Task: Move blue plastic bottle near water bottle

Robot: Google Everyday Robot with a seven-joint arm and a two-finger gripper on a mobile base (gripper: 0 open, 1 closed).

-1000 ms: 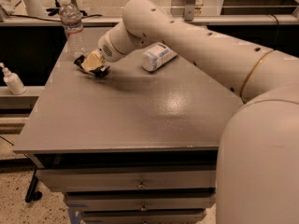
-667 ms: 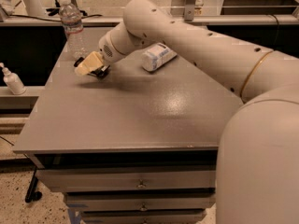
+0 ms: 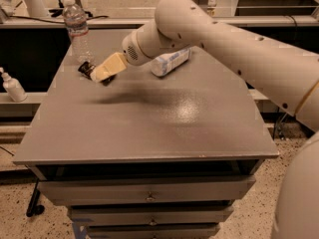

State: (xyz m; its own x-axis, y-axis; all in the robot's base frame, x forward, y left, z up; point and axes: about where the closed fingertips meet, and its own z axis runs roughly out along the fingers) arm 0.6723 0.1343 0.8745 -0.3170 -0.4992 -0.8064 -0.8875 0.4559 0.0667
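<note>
Weight should be little trouble: the blue plastic bottle looks small and light, with smooth, fairly stiff walls that could slip under a loose pinch. It lies on its side toward the back of the grey table, angled, and partly hidden behind the robot's arm. Being round, it will probably roll if nudged, so the safest hold is likely across the middle of its body, square to its length. The gripper hangs low over the back left of the table, right by a black wrapper. Whether it is spread or pressed together cannot be told. The water bottle stands upright at the back left corner, apart from the blue one, with gripper and wrapper between them.
</note>
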